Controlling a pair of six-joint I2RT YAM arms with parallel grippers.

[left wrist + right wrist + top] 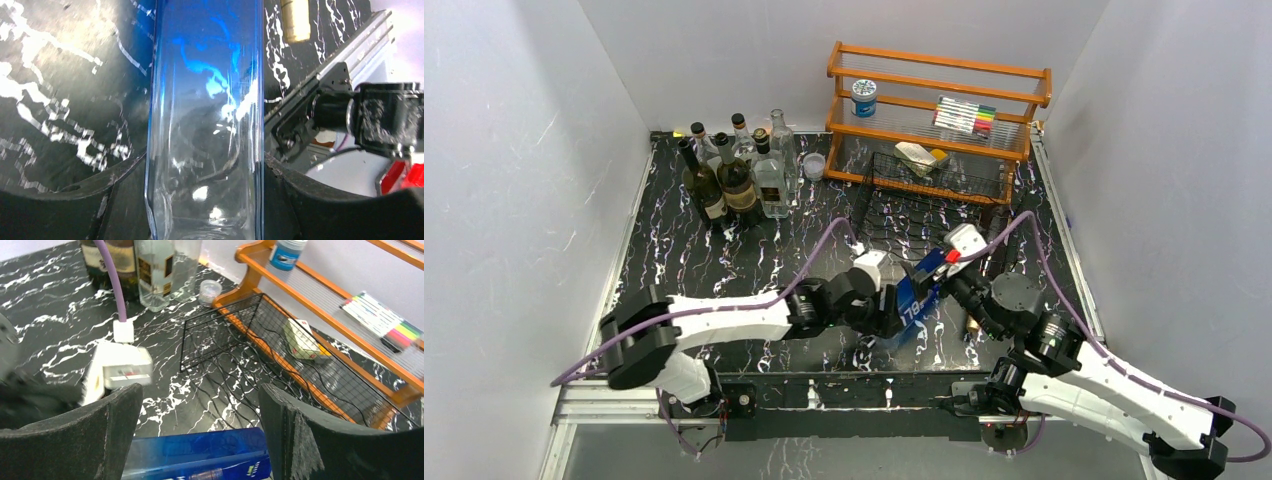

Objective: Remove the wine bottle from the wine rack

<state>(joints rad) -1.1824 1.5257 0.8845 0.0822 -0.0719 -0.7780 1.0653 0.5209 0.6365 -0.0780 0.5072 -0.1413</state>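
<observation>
Just in front of the wine rack (pixel 929 195), clear of its slots, the wine bottle (pixel 921 292) is pinched across its body by the left gripper (pixel 205 200). The right gripper (pixel 200 435) is spread wide astride it, gripping nothing. A slip is risked: smooth glass, single hold.

Wine bottle (pixel 205 125) ends off-frame

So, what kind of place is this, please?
Probably a robot test cell: white panels wall in a marbled table, left arm and right arm are bolted at its edge, and bottles stand as props.
</observation>
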